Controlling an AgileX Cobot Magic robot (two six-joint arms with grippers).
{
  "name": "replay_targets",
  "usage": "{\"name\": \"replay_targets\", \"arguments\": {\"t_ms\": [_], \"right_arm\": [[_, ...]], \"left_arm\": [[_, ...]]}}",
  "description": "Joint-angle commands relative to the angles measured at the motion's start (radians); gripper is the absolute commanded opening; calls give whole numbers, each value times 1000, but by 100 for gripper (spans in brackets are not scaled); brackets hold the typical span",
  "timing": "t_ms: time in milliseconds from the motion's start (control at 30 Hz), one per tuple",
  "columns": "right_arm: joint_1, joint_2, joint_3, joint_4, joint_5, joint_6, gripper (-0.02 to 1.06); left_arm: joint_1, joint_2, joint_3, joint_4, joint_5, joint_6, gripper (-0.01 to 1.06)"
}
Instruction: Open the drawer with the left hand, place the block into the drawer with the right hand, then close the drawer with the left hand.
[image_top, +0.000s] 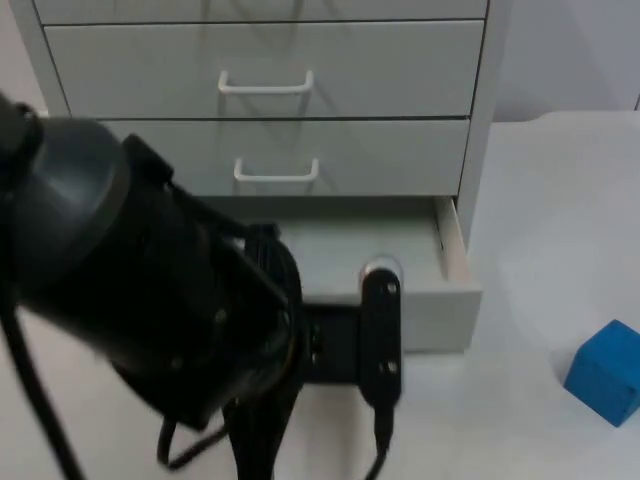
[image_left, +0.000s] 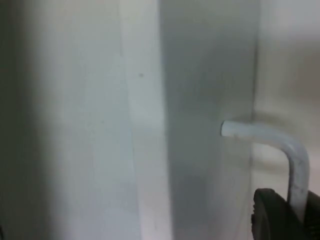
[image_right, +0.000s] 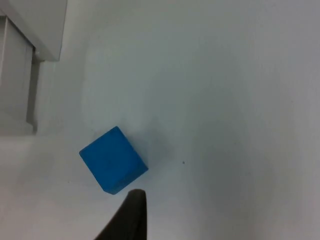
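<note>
Fingers of the left gripper (image_top: 372, 330) are seen at the front of the pulled-out drawer (image_top: 455, 290), their spread not discernible, block (image_top: 607, 372) set on the table (image_top: 540, 200) well right of it; one black fingertip (image_left: 272, 215) is pressed against the handle (image_left: 280, 150); block (image_right: 113, 159) is lying near the cabinet (image_right: 35, 25), right gripper open.

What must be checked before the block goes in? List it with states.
1. Bottom drawer pulled out: ok.
2. Left gripper at the drawer's handle: ok.
3. Blue block free on the table, apart from the cabinet: ok.
4. Right gripper close by the block: not ok, it is high above the table.
5. Block held: not ok, it lies loose.
6. Opening wide enough for the block: cannot tell.
</note>
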Motion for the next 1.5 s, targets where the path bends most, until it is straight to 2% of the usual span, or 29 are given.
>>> {"name": "replay_targets", "arguments": {"t_ms": [0,67,133,200,400,667,1100,1467], "right_arm": [[-5,-4,3,-3,-14,1,105],[-5,-4,3,-3,-14,1,105],[-5,-4,3,-3,-16,1,105],[-5,-4,3,-3,-16,1,105],[-5,-4,3,-3,-15,1,105],[-5,-4,3,-3,-15,-1,105],[-5,-4,3,-3,-13,-1,105],[-5,-4,3,-1,-13,-1,105]], "left_arm": [[-69,-37,21,-88,-43,46,0],[-120,-58,21,-190,-36,118,0],[-144,-63,21,-223,-28,154,0],[-175,-72,21,-230,32,162,0],[-173,-76,21,-284,42,255,0],[-173,-104,21,-335,31,301,0],[-173,-121,21,-425,16,324,0],[-173,-121,21,-422,13,329,0]]}}
